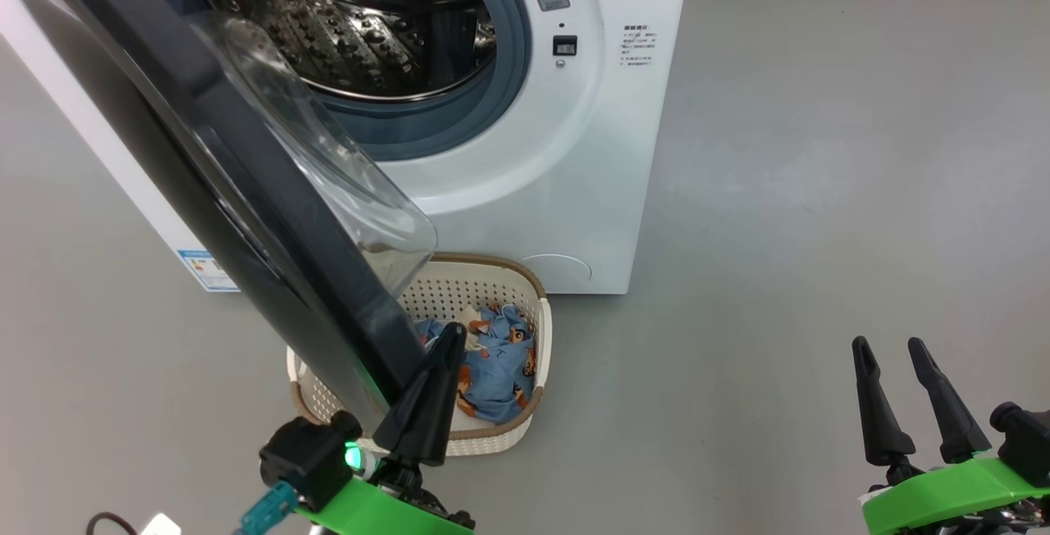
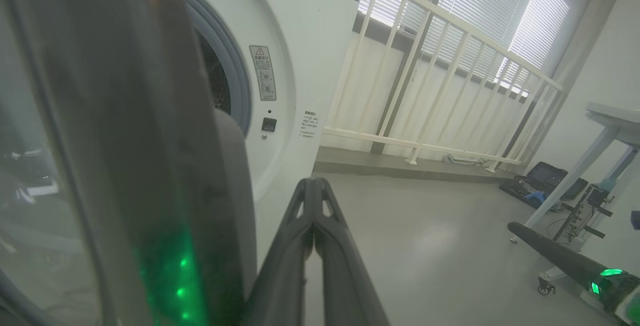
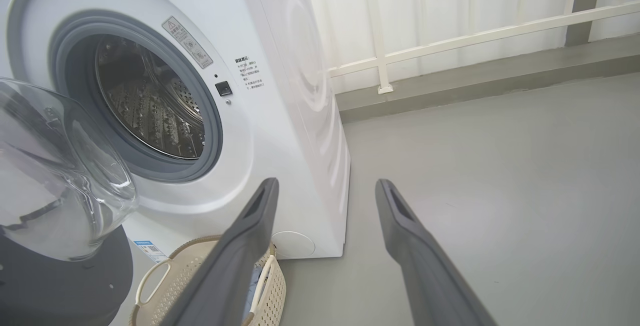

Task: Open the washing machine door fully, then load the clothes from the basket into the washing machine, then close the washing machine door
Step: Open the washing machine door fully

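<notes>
Your left gripper point(image 1: 449, 338), jaws pressed together and empty, sits at the lower-centre edge of the washing machine door point(image 1: 246, 166); your right gripper point(image 1: 887, 348) hangs wide-jawed at lower right. The door overhangs the basket point(image 1: 537, 297) and the clothes point(image 1: 500, 354) at bottom centre, so a slip off that glossy rim could leave them blocked.

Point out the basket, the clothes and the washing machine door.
basket point(image 1: 459, 293), head view, perforated back wall.
clothes point(image 1: 500, 363), head view, blue fabric mid-heap.
washing machine door point(image 1: 271, 215), head view, glossy black rim beside the glass bowl.
</notes>
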`<state>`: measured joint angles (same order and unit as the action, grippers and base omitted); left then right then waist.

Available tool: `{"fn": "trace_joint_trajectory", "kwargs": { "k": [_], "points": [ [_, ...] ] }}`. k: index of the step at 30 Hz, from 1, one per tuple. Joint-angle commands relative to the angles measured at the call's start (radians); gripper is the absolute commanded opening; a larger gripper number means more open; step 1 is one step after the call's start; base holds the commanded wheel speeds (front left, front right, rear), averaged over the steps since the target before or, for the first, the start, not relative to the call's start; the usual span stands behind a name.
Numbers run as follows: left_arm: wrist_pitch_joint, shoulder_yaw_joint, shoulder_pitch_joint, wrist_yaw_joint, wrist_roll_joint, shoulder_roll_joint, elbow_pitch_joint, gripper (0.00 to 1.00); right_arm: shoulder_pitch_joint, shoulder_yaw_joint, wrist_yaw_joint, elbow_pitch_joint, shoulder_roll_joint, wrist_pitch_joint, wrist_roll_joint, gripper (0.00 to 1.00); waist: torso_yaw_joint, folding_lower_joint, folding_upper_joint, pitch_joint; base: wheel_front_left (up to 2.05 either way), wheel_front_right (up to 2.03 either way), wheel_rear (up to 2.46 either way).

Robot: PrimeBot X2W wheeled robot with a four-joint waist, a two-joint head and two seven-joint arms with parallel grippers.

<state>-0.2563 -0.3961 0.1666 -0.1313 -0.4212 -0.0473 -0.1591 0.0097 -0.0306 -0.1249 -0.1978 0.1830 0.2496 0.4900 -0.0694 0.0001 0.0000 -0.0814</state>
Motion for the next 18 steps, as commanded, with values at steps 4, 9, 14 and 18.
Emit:
{"fn": "trace_joint_trajectory", "kwargs": {
  "k": [4,9,14,18],
  "points": [
    [-0.006,0.057,0.045,0.001,-0.017,-0.003,-0.001,0.00,-0.018,-0.021,-0.006,0.033,0.021,0.012,-0.007,1.00,-0.007,0.0000,0.0000,0.002,0.00,0.00,0.00],
    [-0.006,0.072,0.049,0.001,-0.027,-0.003,-0.020,0.00,-0.019,-0.019,-0.006,0.037,0.023,0.012,-0.008,1.00,-0.015,0.0000,0.0000,0.000,0.00,0.00,0.00],
    [-0.006,0.085,0.052,0.001,-0.027,-0.003,-0.029,0.00,-0.020,-0.016,-0.006,0.040,0.027,0.012,-0.009,1.00,-0.031,0.0000,0.0000,-0.002,0.00,0.00,0.00],
    [-0.006,0.098,0.049,0.001,-0.022,-0.003,-0.034,0.00,-0.018,-0.018,-0.006,0.040,0.030,0.012,-0.009,1.00,-0.052,0.0000,0.0000,-0.003,0.00,0.00,0.00]
  ]
}}
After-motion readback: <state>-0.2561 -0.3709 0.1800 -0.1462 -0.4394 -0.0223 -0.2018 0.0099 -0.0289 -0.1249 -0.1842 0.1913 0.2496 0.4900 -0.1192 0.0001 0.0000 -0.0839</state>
